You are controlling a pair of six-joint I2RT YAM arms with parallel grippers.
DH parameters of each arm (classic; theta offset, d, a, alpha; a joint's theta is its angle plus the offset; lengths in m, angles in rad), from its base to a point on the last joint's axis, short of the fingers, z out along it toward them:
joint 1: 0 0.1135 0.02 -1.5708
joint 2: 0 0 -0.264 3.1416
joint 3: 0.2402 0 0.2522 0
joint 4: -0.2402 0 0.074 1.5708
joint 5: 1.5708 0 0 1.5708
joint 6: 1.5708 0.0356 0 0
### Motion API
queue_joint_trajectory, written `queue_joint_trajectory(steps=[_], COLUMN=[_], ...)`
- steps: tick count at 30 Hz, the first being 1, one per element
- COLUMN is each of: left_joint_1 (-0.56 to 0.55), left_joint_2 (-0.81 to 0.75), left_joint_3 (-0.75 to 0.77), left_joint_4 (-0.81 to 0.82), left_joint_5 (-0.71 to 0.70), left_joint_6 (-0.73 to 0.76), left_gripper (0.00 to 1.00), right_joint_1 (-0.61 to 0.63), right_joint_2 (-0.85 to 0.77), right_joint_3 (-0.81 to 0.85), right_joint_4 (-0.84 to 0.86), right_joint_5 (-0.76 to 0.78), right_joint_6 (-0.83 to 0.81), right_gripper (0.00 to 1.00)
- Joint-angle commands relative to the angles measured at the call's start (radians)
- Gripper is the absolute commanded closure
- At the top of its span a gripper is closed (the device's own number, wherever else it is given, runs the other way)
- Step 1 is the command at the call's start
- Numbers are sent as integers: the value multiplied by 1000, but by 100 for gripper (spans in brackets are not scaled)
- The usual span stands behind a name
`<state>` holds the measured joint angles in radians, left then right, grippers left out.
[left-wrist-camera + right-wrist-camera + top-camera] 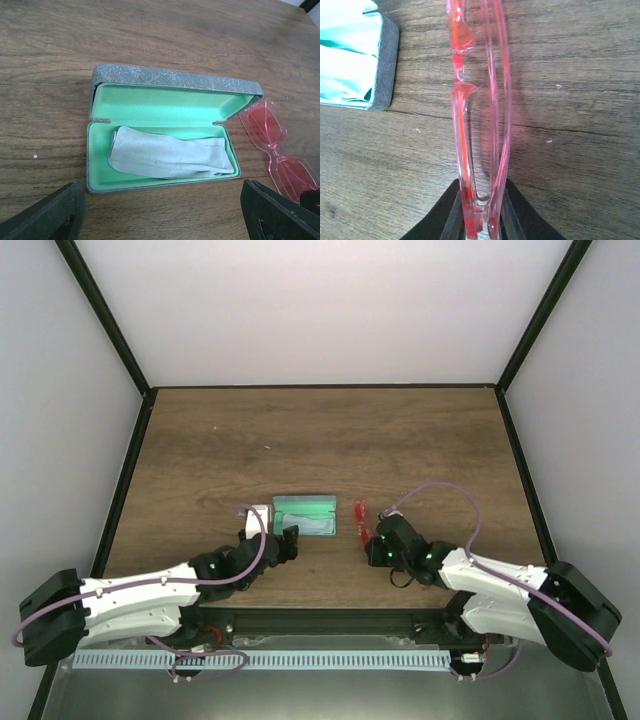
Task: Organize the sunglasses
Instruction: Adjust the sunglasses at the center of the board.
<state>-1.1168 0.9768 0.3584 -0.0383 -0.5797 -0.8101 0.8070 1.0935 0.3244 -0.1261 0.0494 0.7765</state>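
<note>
Sunglasses (462, 125) are seen lying on the tabletop (320, 430) just beside the right end of the open case (165, 80), with one end pinched in the right jaws, which are closed narrowly on the thin frame. The left jaws are spread wide and empty in front of the case. A light, firm pinch is judged best: the glasses should be lifted above the case wall, turned lengthwise and lowered onto the cloth (170, 155), while the case is steadied from the left.
</note>
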Motion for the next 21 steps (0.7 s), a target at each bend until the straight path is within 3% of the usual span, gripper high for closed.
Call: queue_joint_trajectory(steps=[1, 12, 21], left_joint_1=[6, 6, 15], left_joint_2=[-6, -13, -5], left_joint_3=[-6, -10, 10], left_joint_4=[21, 24, -22], left_joint_5=[3, -12, -52], left_joint_6=[5, -4, -22], left_gripper=[13, 13, 13], right_joint_1=[-4, 9, 201], right_joint_2=[-17, -49, 125], right_joint_3=[-9, 76, 224], right_joint_4=[2, -205, -362], right_joint_5=[-1, 145, 327], right_joint_6=[-6, -16, 51], right_gripper=[86, 91, 91])
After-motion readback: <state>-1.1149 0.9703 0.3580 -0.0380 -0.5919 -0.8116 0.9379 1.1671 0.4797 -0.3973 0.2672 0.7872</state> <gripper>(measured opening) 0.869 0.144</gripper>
